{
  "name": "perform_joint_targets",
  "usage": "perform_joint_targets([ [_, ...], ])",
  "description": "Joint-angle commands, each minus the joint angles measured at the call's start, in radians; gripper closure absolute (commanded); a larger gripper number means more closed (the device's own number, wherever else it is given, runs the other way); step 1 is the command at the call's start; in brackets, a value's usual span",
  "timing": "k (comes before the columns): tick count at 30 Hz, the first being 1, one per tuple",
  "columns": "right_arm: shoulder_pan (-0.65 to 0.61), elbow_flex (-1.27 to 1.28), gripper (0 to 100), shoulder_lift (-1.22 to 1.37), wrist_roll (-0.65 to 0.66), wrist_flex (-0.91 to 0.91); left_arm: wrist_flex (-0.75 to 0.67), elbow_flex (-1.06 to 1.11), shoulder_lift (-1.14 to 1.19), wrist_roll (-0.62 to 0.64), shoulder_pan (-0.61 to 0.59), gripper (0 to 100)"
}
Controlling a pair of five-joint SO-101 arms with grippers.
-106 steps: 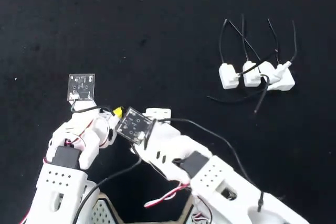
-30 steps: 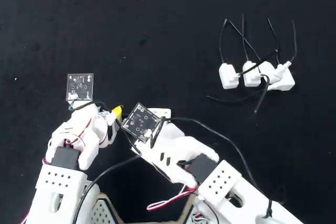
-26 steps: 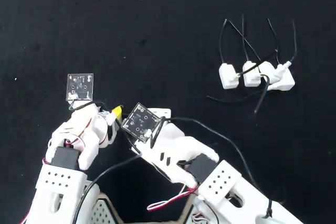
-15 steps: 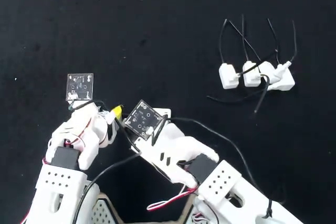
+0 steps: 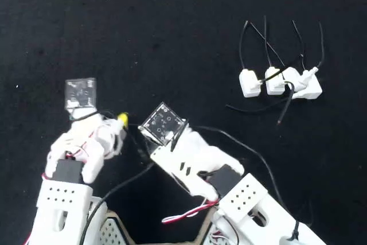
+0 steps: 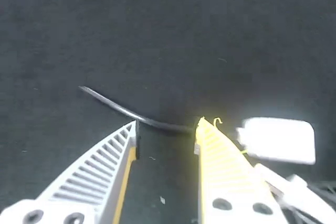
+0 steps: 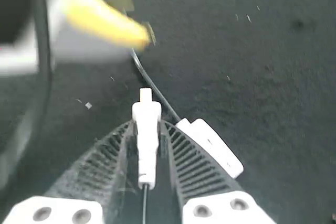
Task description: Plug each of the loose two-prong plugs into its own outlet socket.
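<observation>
Right tool (image 7: 145, 127) is clamped on a white two-prong plug (image 7: 144, 145); an outlet socket (image 7: 210, 148) lies just beside its tip. Left tool (image 6: 167, 125) stands apart, with a black cord (image 6: 115, 106) running across its tips. On the black table (image 5: 172, 38), at 2 o'clock from the arms, four white sockets (image 5: 275, 82) sit with black cords.

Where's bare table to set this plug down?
Bare table: the far stretch beyond both arms, left of the wired white pieces; also the strip on their near side, right of the right arm. Crowded: between the left gripper and the right gripper holding the plug, where a cable lies.
</observation>
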Motion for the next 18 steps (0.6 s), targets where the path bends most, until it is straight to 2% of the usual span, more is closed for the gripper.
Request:
perform_joint_targets([
  [1, 0.055, -0.059, 98.8, -0.025, -0.009, 0.061, -0.011, -0.096, -0.014, 0.003, -0.108, 82],
  [7, 0.155, -0.105, 98.8, 0.001, -0.011, 0.098, -0.008, -0.093, -0.002, -0.002, -0.145, 82],
  [11, 0.169, -0.252, 98.8, 0.147, -0.038, 0.206, -0.009, -0.101, 0.032, -0.002, -0.142, 81],
  [14, 0.164, -0.348, 98.8, 0.282, -0.1, 0.255, -0.025, -0.143, 0.164, -0.003, -0.142, 81],
  [18, 0.164, -0.392, 98.8, 0.415, -0.101, 0.265, -0.048, -0.275, 0.47, -0.003, -0.14, 81],
])
